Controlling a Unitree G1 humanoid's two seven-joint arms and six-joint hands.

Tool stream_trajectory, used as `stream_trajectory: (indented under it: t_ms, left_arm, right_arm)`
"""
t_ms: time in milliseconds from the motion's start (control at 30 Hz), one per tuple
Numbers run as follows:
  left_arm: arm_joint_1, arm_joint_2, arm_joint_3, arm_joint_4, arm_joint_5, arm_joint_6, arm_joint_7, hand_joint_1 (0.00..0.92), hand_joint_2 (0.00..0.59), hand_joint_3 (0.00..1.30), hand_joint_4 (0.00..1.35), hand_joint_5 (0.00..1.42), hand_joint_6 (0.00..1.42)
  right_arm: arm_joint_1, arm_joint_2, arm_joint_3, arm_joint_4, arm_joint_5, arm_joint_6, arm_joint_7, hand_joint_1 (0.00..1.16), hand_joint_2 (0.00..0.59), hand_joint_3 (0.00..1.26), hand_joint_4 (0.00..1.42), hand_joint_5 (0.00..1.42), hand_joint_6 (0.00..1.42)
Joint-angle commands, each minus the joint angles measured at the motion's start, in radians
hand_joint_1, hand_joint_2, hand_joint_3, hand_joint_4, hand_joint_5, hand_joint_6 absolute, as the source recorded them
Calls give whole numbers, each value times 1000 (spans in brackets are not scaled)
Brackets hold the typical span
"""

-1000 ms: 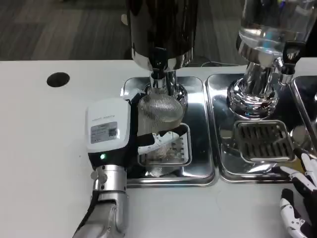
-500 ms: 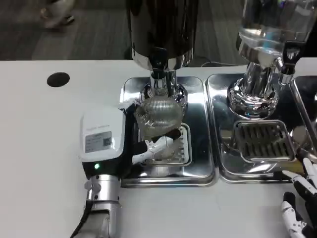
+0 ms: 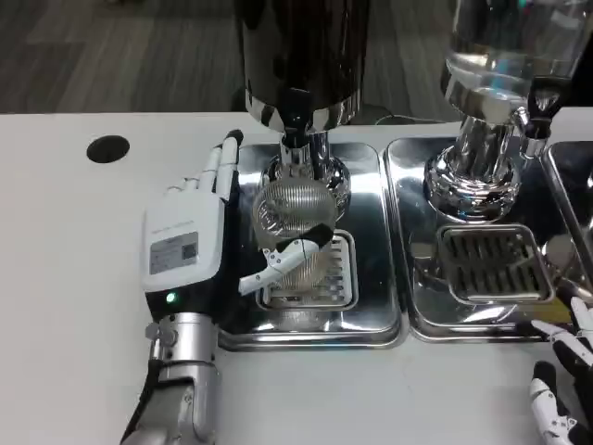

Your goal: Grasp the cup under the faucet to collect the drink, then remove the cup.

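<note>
Ribbed clear plastic marks the cup [image 3: 295, 221], which is seen at the centre of the frame, standing on the slotted grate [image 3: 326, 278] of a steel drip tray [image 3: 371, 232] directly beneath the faucet [image 3: 296, 120] of a dark drink dispenser [image 3: 301, 46]. The dispenser is cut off by the upper edge, so its upper part cannot be seen. Whether any liquid is in the cup cannot be made out through its ribbed, reflective wall.

At centre left, the left hand [image 3: 199, 241] is placed beside the cup, its white back with a printed label turned up. Its fingers [image 3: 219, 167] are stretched straight toward the top of the frame along the cup's left side, while the thumb [image 3: 278, 262] is curled across the cup's lower front. The fingers are spread apart and not closed around the cup; whether the thumb actually touches the wall cannot be told.

At the lower right corner, the right hand [image 3: 561, 385] is cut off by the frame edge; only a few loosely separated fingertips are shown above the white counter [image 3: 74, 278], with nothing held.

At upper right, a second dispenser [image 3: 500, 65] with a clear vessel is seen over its own tray [image 3: 482, 278]. A dark round hole [image 3: 108, 148] is visible in the counter at upper left.
</note>
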Motion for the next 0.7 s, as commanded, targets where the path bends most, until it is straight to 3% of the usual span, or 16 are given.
stream_trajectory:
  t_ms: [33, 267, 400, 467, 700]
  left_arm:
    - [59, 23, 16, -117, -6, -12, -34, 0, 23, 20, 0, 171, 157]
    - [159, 59, 65, -343, -28, -66, -95, 0, 23, 50, 0, 180, 118]
    - [164, 87, 79, -487, -23, -97, -160, 0, 37, 107, 55, 200, 140]
    - [146, 96, 88, -539, -19, -110, -196, 0, 44, 138, 72, 212, 142]
    - [88, 100, 87, -634, 60, -42, -359, 0, 50, 211, 110, 227, 159]
  right_arm:
    - [-1, 8, -5, -1, 5, -15, -10, 88, 541, 290, 11, 26, 147]
    - [0, 10, -6, -16, -3, -18, -12, 70, 551, 290, 11, 26, 131]
    - [2, 10, -4, -32, -16, -11, -14, 82, 560, 284, 11, 6, 120]
    - [6, -1, 1, -69, -56, 8, -16, 87, 561, 268, 20, 1, 103]
    - [34, -9, -12, -175, -129, 50, -14, 97, 561, 175, 11, 0, 72]
